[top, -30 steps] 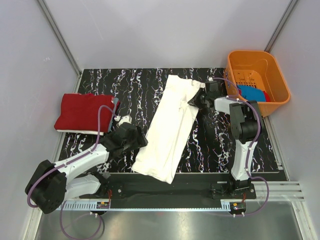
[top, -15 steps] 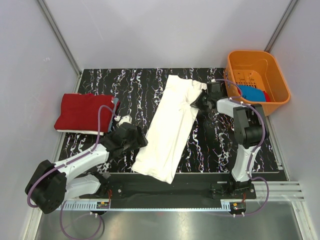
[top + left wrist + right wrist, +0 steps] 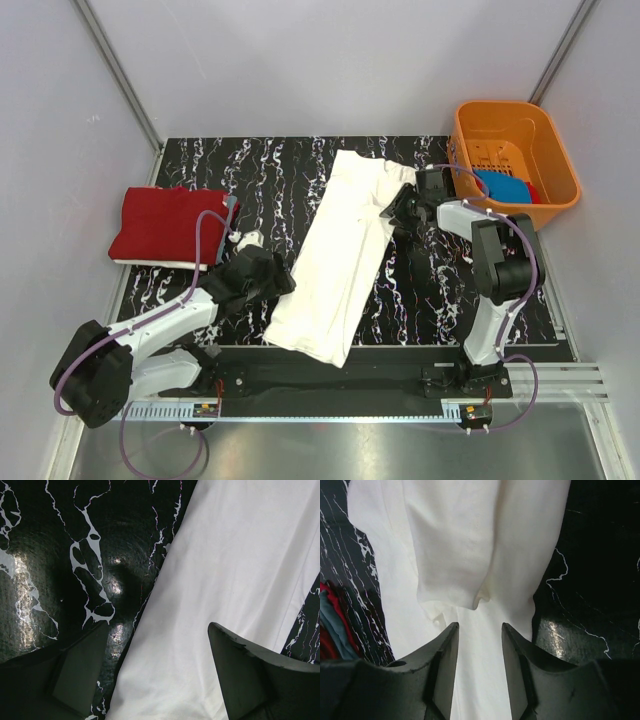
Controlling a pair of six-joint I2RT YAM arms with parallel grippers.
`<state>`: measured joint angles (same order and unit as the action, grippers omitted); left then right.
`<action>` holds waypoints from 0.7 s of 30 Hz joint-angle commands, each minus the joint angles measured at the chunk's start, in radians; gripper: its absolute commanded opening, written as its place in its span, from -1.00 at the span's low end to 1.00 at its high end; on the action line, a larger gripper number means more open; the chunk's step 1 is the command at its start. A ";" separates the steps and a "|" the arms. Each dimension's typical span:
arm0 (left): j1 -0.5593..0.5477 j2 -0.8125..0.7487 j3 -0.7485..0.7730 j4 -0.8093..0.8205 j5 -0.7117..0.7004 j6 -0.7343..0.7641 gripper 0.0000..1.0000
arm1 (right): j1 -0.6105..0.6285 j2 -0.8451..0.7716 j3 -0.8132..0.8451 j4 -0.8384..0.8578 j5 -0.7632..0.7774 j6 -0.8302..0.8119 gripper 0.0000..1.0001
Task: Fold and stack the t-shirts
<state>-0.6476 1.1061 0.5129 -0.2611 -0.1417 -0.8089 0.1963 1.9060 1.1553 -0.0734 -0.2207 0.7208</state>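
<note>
Left claw [image 3: 157,630] and right claw [image 3: 480,627] spread over white tee [image 3: 340,260]; basket [image 3: 503,106] half-hides blue tee [image 3: 503,187].

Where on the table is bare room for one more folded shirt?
The widest bare patch of table lies between the red t-shirt and the white t-shirt, toward the far edge. A smaller one lies between the white t-shirt and the right arm. It is crowded near the orange basket, where the right hand is, and around the left hand.
</note>
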 commanded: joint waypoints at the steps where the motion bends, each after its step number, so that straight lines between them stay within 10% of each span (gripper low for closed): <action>1: 0.005 -0.006 0.025 0.013 0.008 0.020 0.73 | 0.009 -0.070 -0.011 0.026 0.030 -0.020 -0.05; 15: 0.005 0.000 0.032 0.007 0.008 0.033 0.73 | 0.009 0.063 0.089 0.118 0.044 -0.034 0.06; 21: 0.005 0.008 0.033 0.008 0.005 0.034 0.74 | 0.009 0.099 0.122 0.127 0.040 -0.020 -0.28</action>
<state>-0.6476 1.1088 0.5148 -0.2657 -0.1410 -0.7895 0.1967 1.9961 1.2339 0.0124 -0.1997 0.6975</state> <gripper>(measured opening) 0.864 0.395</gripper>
